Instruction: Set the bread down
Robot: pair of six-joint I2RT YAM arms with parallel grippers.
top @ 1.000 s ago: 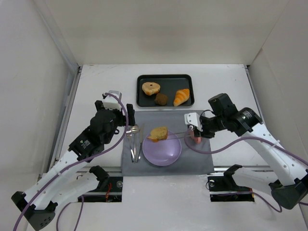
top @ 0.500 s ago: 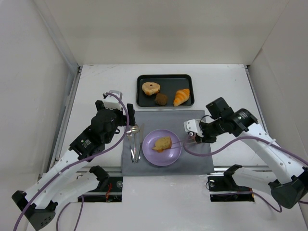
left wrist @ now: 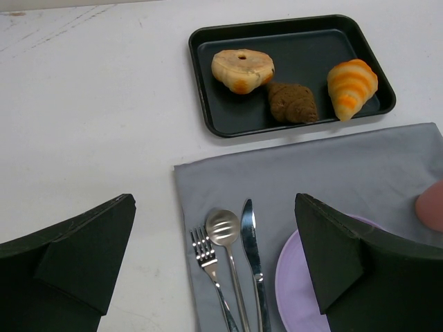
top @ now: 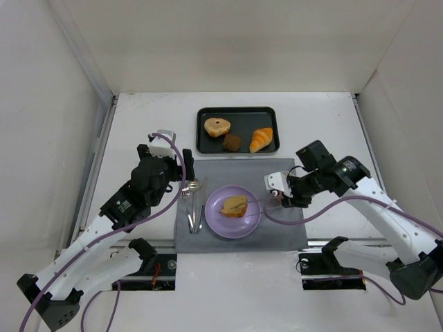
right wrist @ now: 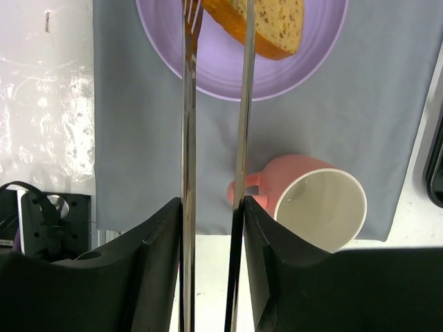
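Bread (top: 234, 205): flat golden-brown seeded slice, darker crust, lying on purple plate (top: 218, 225). Tongs (right wrist: 187, 138) pinched in right gripper (right wrist: 212, 207), narrowly parted, tips at slice; hold on it indeterminable.

Golden-brown bread (top: 234, 205); purple plate (top: 221, 225); grey mat (top: 287, 232); pink mug (right wrist: 325, 207); black tray (top: 243, 120); silver tongs (right wrist: 187, 138).

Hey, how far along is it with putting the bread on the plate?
Done: the bread lies on the purple plate, which sits on the grey mat. In hand: the right gripper holds the tongs, their tips at the bread; whether they grip it is unclear. Remaining: likely to free the tongs and pull the arm back. The left gripper is open and empty.
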